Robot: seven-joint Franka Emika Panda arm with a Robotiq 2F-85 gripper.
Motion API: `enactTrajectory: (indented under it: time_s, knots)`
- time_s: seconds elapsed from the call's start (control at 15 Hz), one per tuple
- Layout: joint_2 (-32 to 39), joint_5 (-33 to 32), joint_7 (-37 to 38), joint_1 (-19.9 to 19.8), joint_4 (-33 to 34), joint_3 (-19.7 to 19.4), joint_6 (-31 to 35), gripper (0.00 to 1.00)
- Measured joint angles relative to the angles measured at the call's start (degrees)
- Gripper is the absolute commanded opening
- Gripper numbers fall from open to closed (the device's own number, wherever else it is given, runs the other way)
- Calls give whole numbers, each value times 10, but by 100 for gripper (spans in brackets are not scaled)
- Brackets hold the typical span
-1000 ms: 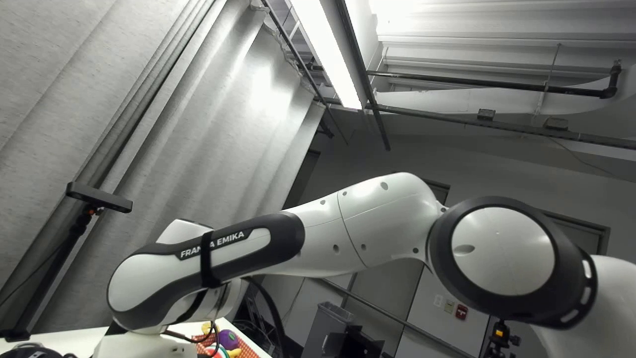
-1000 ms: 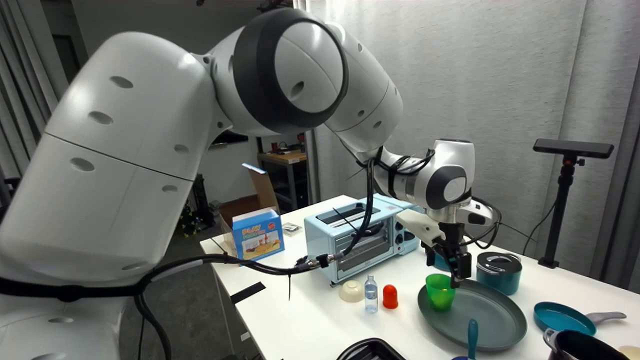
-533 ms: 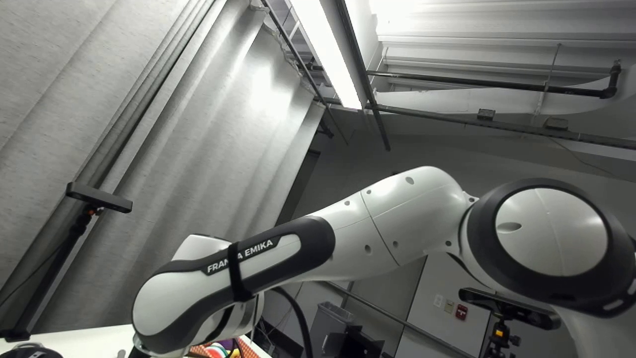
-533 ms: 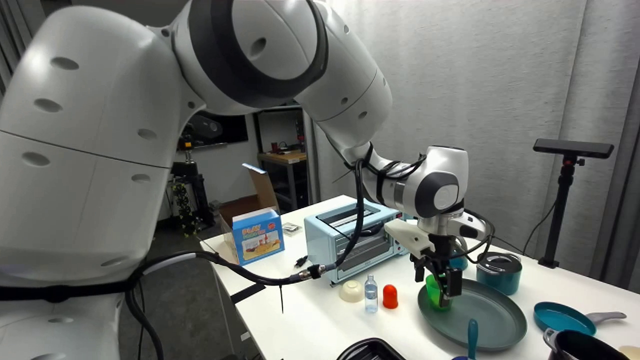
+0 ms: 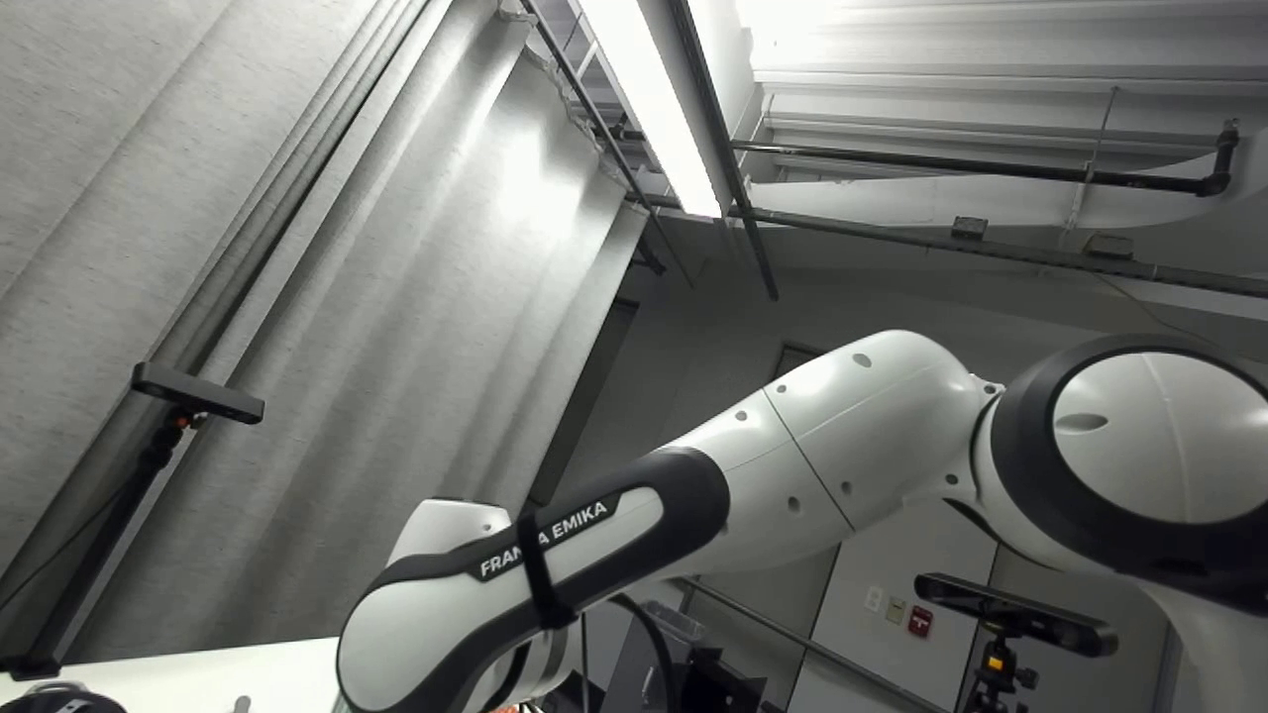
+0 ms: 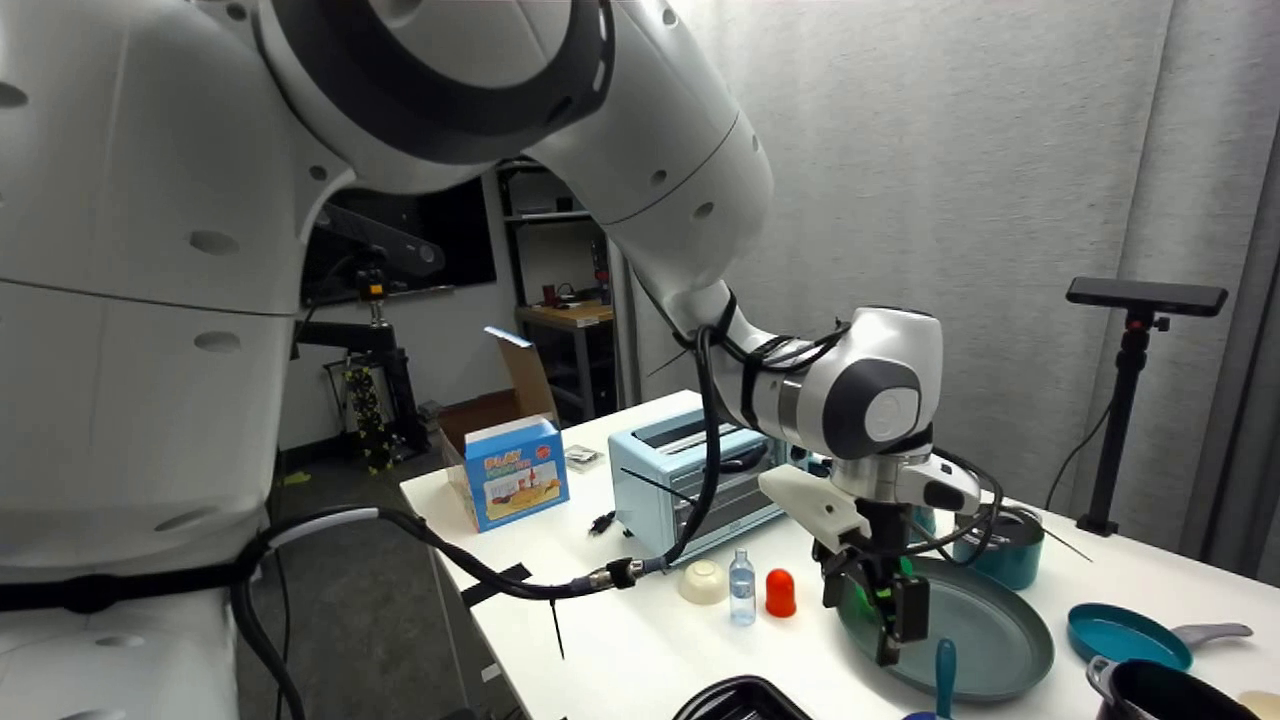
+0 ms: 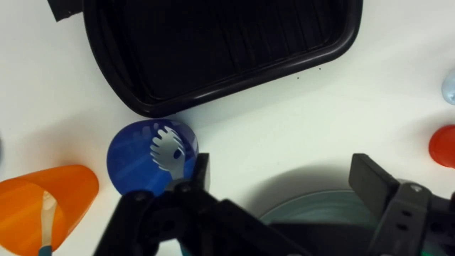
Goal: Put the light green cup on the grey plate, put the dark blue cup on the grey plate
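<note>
The grey plate (image 6: 985,635) lies on the white table; its edge also shows in the wrist view (image 7: 316,201). The light green cup (image 6: 866,606) stands on the plate and is mostly hidden behind my gripper in an exterior view. The dark blue cup (image 7: 129,161) sits beside the black tray in the wrist view, with a grey pasta server (image 7: 167,151) in it; a sliver of the cup shows at an exterior view's lower edge (image 6: 922,716). My gripper (image 7: 284,174) is open and empty above the plate's edge, also seen in an exterior view (image 6: 866,622). The blue cup lies left of its left finger.
A black tray (image 7: 231,85) touches or nearly touches the blue cup. An orange cup (image 7: 76,185) with a utensil is left of it. A red cup (image 6: 780,594), bottle (image 6: 742,590), toaster oven (image 6: 650,500), teal pan (image 6: 1120,635) and black pot (image 6: 1170,695) stand around.
My open gripper has moved from above the green cup and plate toward the near side of the table, and lower in an exterior view. The green cup stays on the plate.
</note>
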Motion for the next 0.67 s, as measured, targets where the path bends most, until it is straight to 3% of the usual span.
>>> enactTrajectory:
  time_s: [0.67]
  knots:
    - [-5,-17,-75,-39,-27,-12,2,100]
